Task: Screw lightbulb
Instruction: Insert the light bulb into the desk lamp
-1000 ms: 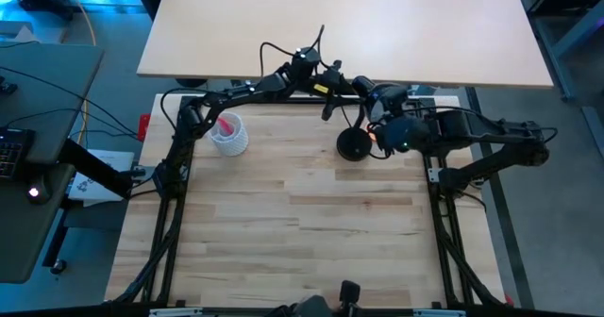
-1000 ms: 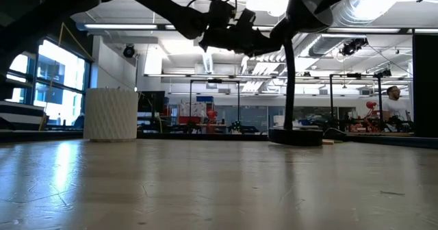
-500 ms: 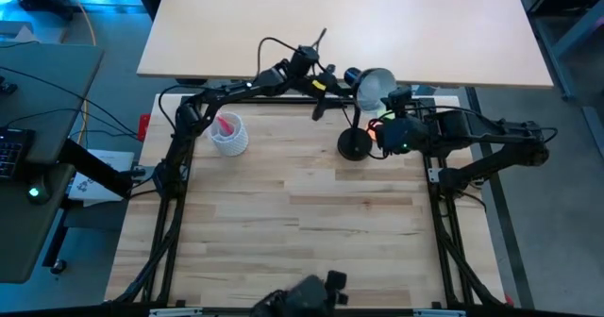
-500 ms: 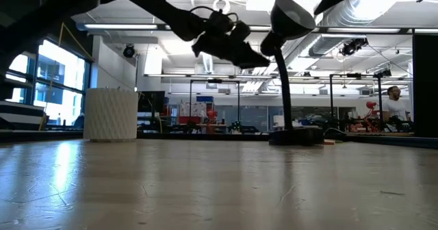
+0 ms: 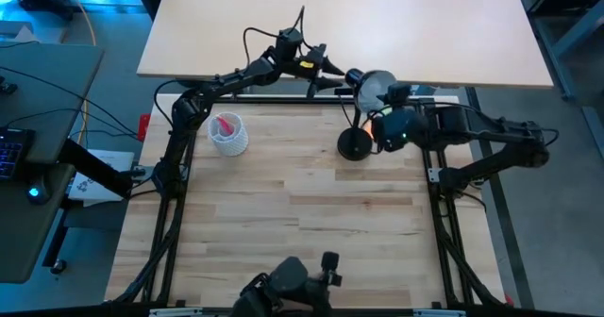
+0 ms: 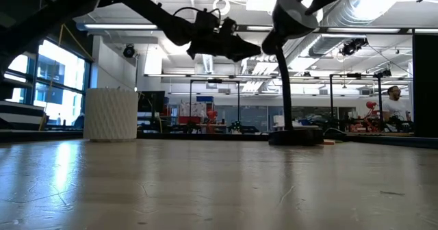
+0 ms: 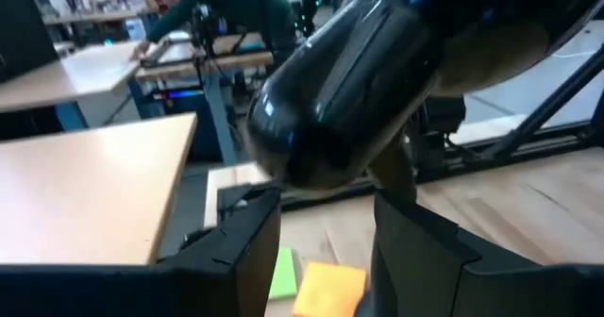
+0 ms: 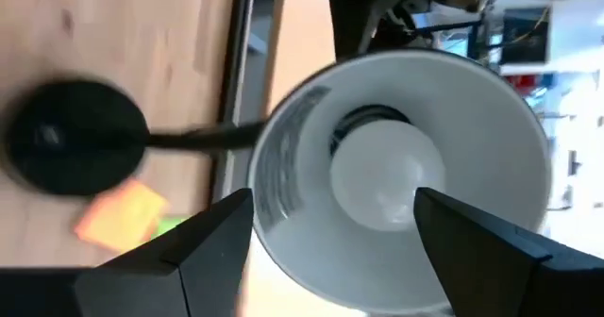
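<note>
I see the lightbulb (image 8: pixel 387 171) seated inside the lamp shade (image 8: pixel 510 147) at the tabletop's far edge. My right gripper (image 8: pixel 330 227) is spread wide in front of the shade; my left gripper (image 7: pixel 326 251), partly spread, holds nothing behind it.

A glossy black lamp shade (image 7: pixel 349 91) looms just beyond the left gripper (image 7: pixel 326 251), jaws apart.

A light wooden table (image 5: pixel 302 213) carries a ribbed white cup (image 5: pixel 229 136) near its far left. A black desk lamp's round base (image 5: pixel 355 145) stands right of it.
</note>
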